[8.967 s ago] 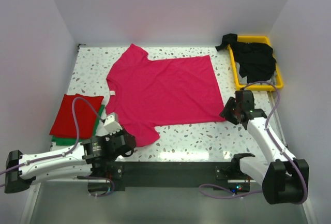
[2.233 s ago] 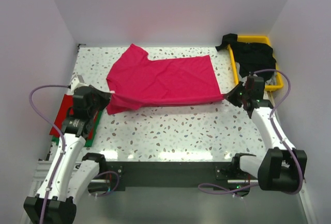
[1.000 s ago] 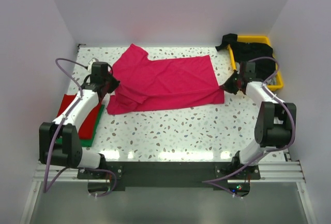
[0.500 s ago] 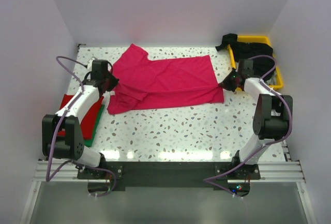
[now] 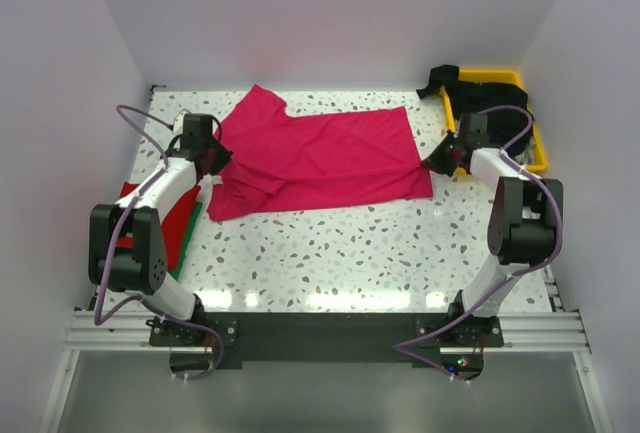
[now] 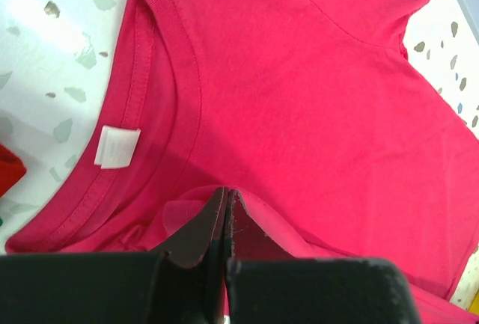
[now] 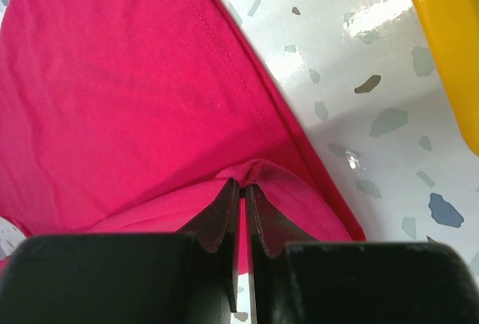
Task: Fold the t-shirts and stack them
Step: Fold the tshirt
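The pink shirt (image 5: pixel 320 158) lies doubled across the upper middle of the top view, its lower edge bordering a broad band of speckled table (image 5: pixel 360 243) that runs down to the arm bases. At its left edge by the collar, the left gripper (image 6: pixel 225 223) has its fingers pressed together on a pinched fold, with the red shirt (image 5: pixel 178 228) just below. The right gripper (image 7: pixel 243 208) nips the hem at the right edge with fingers nearly touching, close beside the yellow tray (image 5: pixel 541 151) of black shirts (image 5: pixel 495 103)
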You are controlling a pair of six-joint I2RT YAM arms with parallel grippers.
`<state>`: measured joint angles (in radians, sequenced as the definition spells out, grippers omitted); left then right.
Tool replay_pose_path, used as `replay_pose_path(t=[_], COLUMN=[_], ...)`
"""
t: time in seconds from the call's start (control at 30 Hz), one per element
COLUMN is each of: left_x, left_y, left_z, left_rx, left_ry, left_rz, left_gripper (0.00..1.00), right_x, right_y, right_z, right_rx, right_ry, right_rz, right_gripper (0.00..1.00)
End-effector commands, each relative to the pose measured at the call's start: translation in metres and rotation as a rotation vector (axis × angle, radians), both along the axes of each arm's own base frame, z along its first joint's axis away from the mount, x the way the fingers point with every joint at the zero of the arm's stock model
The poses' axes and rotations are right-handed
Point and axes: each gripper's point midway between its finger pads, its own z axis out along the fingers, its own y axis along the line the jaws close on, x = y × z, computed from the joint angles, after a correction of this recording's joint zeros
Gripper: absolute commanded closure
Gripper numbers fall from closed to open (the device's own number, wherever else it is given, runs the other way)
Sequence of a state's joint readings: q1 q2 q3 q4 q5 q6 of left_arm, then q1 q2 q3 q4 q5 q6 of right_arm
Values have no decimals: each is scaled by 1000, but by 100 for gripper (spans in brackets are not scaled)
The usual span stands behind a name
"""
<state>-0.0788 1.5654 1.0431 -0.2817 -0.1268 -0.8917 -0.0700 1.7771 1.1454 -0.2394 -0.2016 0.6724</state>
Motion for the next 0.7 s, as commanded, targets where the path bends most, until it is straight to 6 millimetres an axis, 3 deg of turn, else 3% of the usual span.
replay_pose_path(t=[0.0, 0.5, 0.67], left_x=[31, 28, 29], left_y=[5, 17, 19], left_z=[29, 31, 23], left_rx=[25, 48, 50], left_ry=[-111, -103, -84], left_rz=[-4, 30, 32], left_gripper=[100, 100, 100], right_x=[19, 21, 18], right_y=[2, 8, 6], right_z=[20, 11, 7], right_rx=[-8, -30, -45], right_ry=[-73, -52, -37], right_rz=[22, 52, 49], right_gripper=[93, 92, 91])
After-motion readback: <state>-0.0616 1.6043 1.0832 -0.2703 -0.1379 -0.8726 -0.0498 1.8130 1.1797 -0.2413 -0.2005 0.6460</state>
